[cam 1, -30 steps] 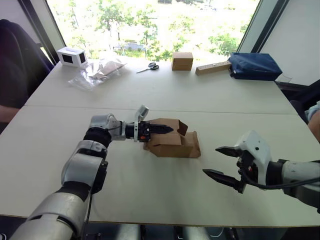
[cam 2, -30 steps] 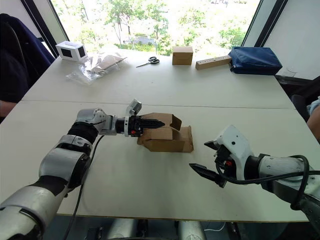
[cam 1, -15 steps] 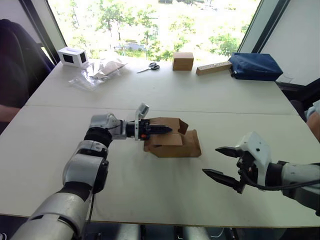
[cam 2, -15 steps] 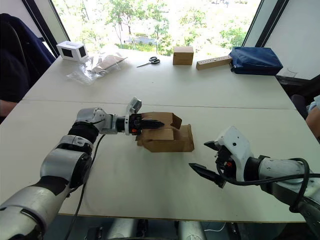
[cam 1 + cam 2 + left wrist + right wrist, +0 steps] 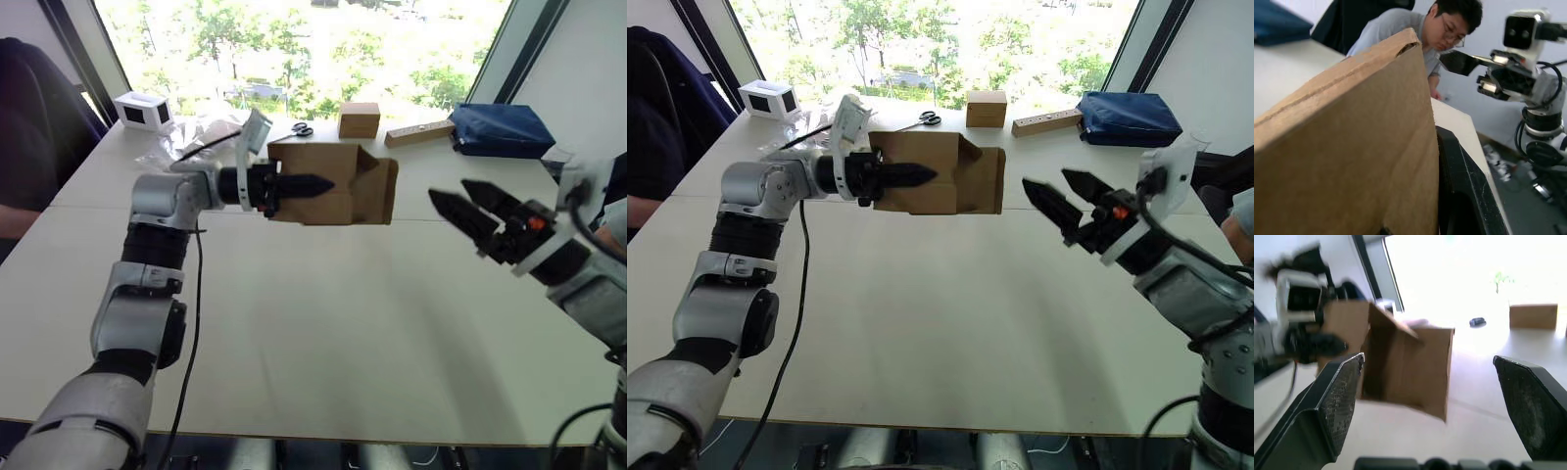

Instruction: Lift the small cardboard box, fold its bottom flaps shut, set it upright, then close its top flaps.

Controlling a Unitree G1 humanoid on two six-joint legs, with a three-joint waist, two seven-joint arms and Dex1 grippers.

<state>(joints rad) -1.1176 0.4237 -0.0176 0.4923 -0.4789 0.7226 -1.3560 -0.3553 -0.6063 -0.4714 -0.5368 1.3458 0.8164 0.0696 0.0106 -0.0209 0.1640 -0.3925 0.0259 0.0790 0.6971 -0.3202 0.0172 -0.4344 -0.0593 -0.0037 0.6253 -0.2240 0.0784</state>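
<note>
A small cardboard box (image 5: 328,182) of plain brown corrugated board, matte and unprinted, is held in the air above a wide pale table (image 5: 323,323). It is clamped by the left gripper (image 5: 294,185), whose two black fingers are closed on one of its walls, one finger lying dark along the near face. The box is turned on its side, with its long axis running level from the robot's left to its right. Its open end is pointed toward the robot's right, where loose flaps (image 5: 380,186), one of them tapered, are splayed outward. These flaps belong to that open end.

Facing that open end, a little apart from it and not touching it, the right gripper (image 5: 478,211) is held in the air with its pointed black fingers spread wide.

Along the far edge of the table, well apart from the box, are seen a white box with a dark window (image 5: 143,111), a crumpled clear plastic bag (image 5: 186,142), scissors (image 5: 297,128), a brown cardboard block (image 5: 359,119), a wooden bar (image 5: 418,133) and a dark blue pouch (image 5: 500,128). Nothing stands between the grippers and the box. A person (image 5: 1420,34) is seen in the left wrist view beyond the table.
</note>
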